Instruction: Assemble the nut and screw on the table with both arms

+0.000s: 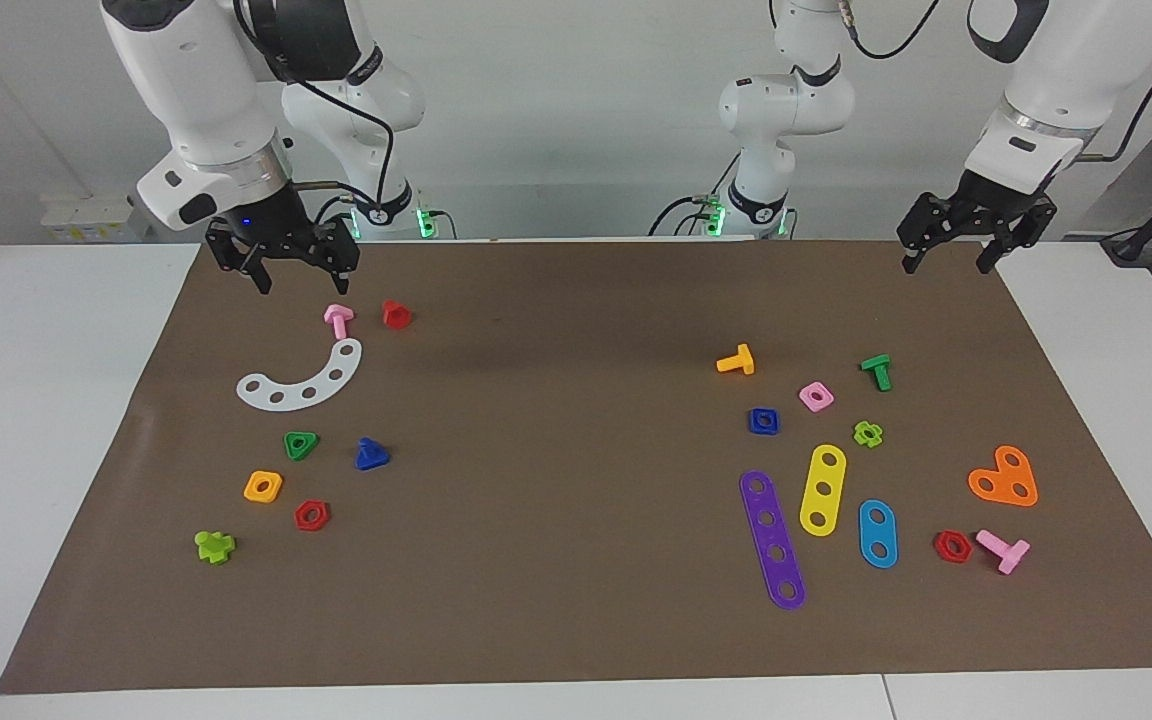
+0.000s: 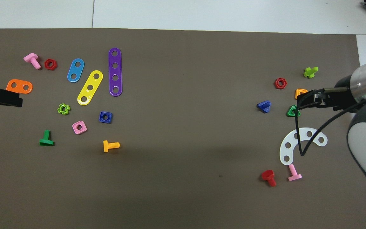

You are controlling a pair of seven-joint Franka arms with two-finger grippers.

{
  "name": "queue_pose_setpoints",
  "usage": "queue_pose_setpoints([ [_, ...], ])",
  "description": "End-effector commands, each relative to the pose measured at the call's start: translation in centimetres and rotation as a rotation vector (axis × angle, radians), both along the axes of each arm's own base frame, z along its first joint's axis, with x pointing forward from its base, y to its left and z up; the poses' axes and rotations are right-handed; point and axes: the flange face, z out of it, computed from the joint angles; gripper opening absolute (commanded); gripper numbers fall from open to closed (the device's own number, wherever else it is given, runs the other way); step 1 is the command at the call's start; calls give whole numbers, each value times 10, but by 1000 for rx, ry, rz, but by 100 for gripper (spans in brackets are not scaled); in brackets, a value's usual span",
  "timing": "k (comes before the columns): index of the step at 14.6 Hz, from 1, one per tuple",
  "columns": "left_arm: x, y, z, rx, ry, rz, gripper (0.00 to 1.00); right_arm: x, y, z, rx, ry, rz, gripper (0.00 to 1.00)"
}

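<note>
Blue nut point(image 1: 763, 421) and screw point(image 1: 371, 455) are laid well apart, one toward each arm's end, so each is served by one arm; left gripper point(image 1: 948, 252) and right gripper point(image 1: 302, 275) are held wide, empty

Both arms point(image 1: 198, 95) are chunky glossy white plastic with grey joint bands, black cables looping off them, little green lights glowing at the bases, and a black two-finger pincer on each wrist.
</note>
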Motion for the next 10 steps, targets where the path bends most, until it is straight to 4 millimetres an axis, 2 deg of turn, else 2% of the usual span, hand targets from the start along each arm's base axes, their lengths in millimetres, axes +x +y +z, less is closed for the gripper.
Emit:
queue_pose_setpoints([
  [1,-8,4,1,21,-7,9,100,-6,-1,0,32,-5,25,100],
  [7,-8,4,1,21,-7,9,100,-7,-9,0,31,7,13,100],
  [10,-8,4,1,21,-7,9,100,0,-3,0,23,-46,10,96],
])
